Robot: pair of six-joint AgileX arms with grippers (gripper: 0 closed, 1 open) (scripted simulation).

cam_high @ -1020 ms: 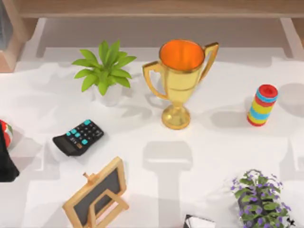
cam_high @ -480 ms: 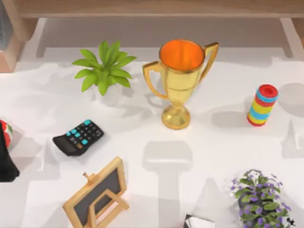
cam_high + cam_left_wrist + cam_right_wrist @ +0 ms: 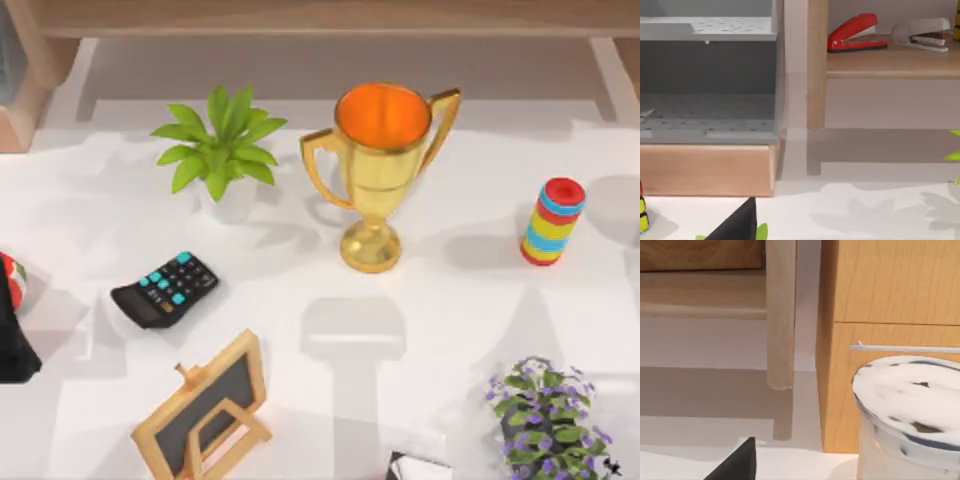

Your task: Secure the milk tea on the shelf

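At the far left edge of the white table (image 3: 440, 300), seen from above, is the black left arm (image 3: 12, 345), and a small red, white and green thing (image 3: 10, 278) peeks out just beside it. The left wrist view has a black tip of the left gripper (image 3: 737, 225) low down, and I cannot tell if that gripper is spread wide or closed up. That view looks at a grey box with a wooden base (image 3: 707, 100). Beside the box stands the big light-brown wooden shelf (image 3: 320, 18), and on its board lie a red stapler (image 3: 855, 32) and a grey stapler (image 3: 922, 34), near each other. On the table a black calculator with blue keys (image 3: 165, 290) lies near the left side. A small chalkboard in a wooden frame (image 3: 200, 405) leans at the front. A green leafy plant in a white pot (image 3: 220, 150) stands farther back, near the shelf. In the middle stands a tall gold trophy cup with an orange inside (image 3: 380, 170), upright. To the right of it is a little upright roll with red, yellow and blue stripes (image 3: 552, 222). At the front right is a bushy plant with purple flowers (image 3: 550, 420). The right wrist view shows a black tip of the right gripper (image 3: 735, 465), and I cannot tell if that gripper is wide or closed. In that view the milk tea, a pale cup with white foam on top (image 3: 910, 415), stands on the table just beside a wooden cupboard (image 3: 890, 290), next to a leg of the shelf. It is not on the shelf and nothing holds it.
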